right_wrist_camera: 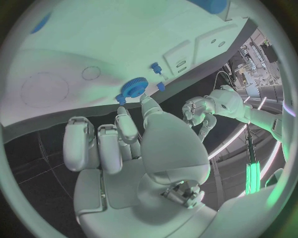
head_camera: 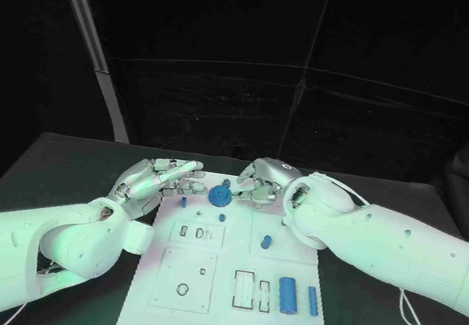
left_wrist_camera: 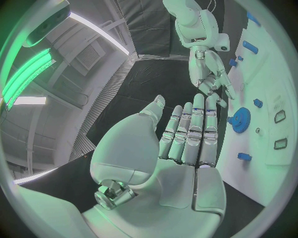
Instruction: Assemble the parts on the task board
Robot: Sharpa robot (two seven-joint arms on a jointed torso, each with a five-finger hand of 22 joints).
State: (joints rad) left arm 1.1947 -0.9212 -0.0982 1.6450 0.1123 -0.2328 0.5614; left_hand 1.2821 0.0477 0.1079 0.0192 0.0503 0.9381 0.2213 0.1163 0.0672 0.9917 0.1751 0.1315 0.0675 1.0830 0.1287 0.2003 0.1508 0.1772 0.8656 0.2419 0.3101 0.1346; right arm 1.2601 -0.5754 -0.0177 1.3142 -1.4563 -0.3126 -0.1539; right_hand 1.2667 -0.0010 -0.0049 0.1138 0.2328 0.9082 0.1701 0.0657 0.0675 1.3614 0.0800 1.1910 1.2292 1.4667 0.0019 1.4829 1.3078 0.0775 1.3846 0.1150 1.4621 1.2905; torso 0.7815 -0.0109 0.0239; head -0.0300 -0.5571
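The white task board [head_camera: 225, 317] lies in the middle of the table. A blue gear [head_camera: 221, 196] stands near its far edge. My left hand [head_camera: 162, 178] hovers at the board's far left corner, palm facing sideways and fingers stretched out flat, holding nothing. My right hand [head_camera: 258, 184] hangs just to the right of the gear, its fingers loosely bent and apart, with nothing in them. In the left wrist view the gear [left_wrist_camera: 240, 119] sits just beyond the left hand [left_wrist_camera: 186, 144]. In the right wrist view the right hand [right_wrist_camera: 124, 148] has its thumb reaching close to the gear [right_wrist_camera: 132, 88].
Small blue pegs [head_camera: 183, 201] [head_camera: 222, 217] [head_camera: 263, 239] stand on the board's far half. A blue cylinder [head_camera: 287, 295] and a blue bar [head_camera: 312, 300] lie near its right edge, beside rectangular slots. Black table surrounds the board.
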